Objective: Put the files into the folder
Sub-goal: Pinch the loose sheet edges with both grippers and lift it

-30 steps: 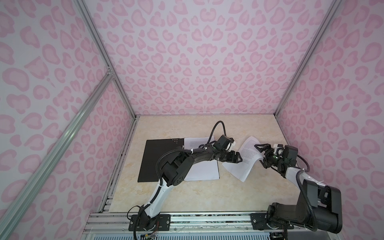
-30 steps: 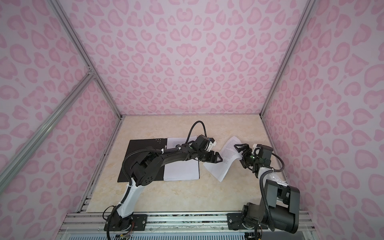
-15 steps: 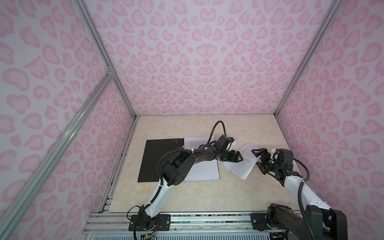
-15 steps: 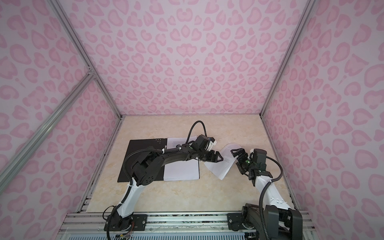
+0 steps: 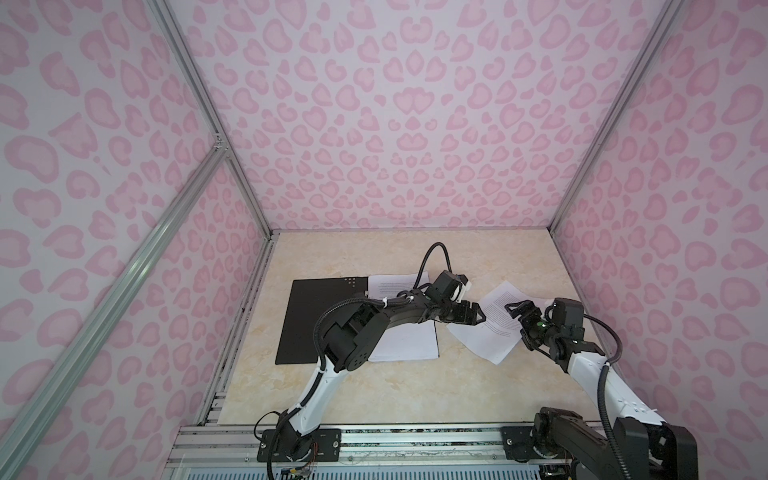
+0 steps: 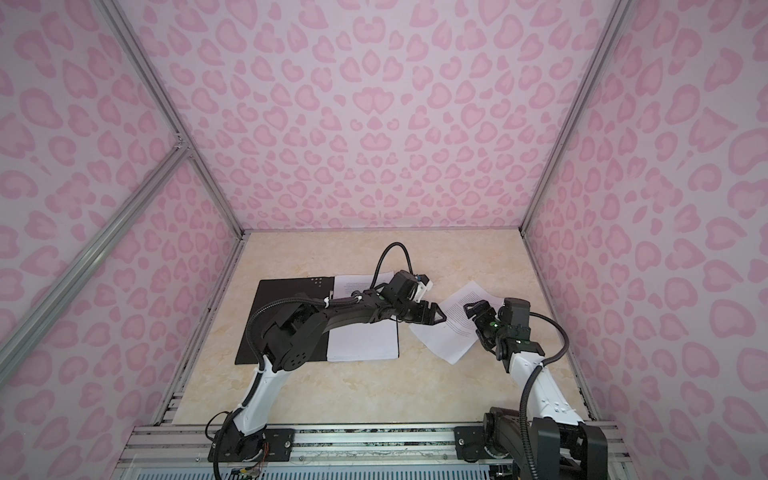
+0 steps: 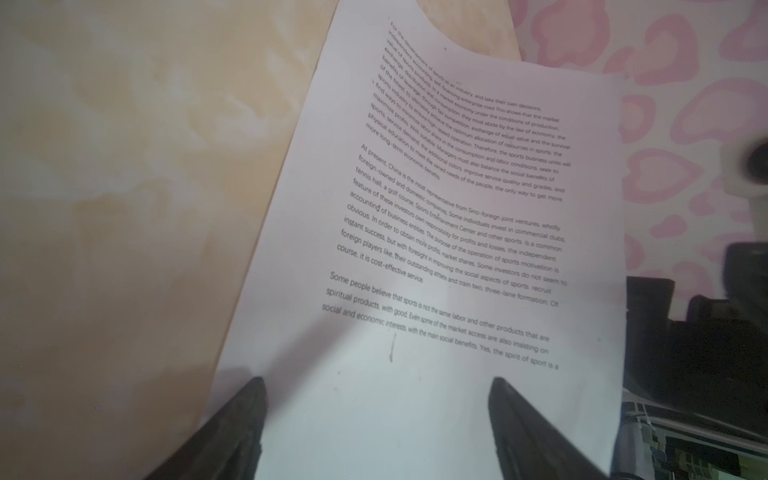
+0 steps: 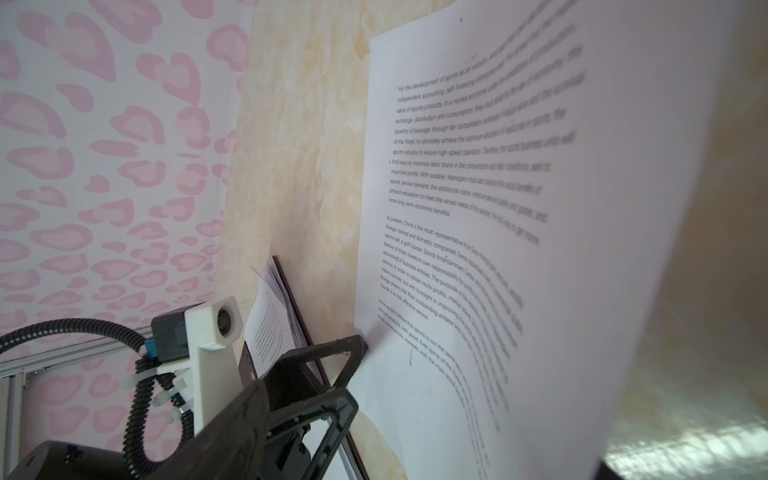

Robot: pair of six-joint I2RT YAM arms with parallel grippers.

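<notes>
**One loose sheet beside the folder: where would you grab it?**

The folder (image 5: 309, 324) lies open and flat on the left part of the desk (image 5: 374, 395), black inside facing up, with a few small dots at its far corner. A stack of pages (image 5: 411, 349) sits on its right half. One more sheet (image 5: 488, 338) is on the desk just right of that stack, skewed, not in the folder yet.

Looks: a plain white page with three blocks of dense black print and wide blank margins. The left wrist view shows a small dark mark under the last paragraph. It isn't lying flat, because the side toward the right arm bows up off the desk.

Handling, my guess: basically weightless and floppy, slick on that smooth marble-look top, and easy to crease. Pressing down on the flat part would probably just make it slide. I'd nip the raised edge in the blank margin, near the middle of a side so the corners don't droop. Then I'd drag it over rather than carry it.

The left pincer (image 5: 481, 315) sits low at the sheet's folder-side edge with its jaws apart and nothing clamped. The right pincer (image 5: 515, 318) is over the lifted side. Its jaws look apart in both top views, and I can't tell whether it touches the paper.
</notes>
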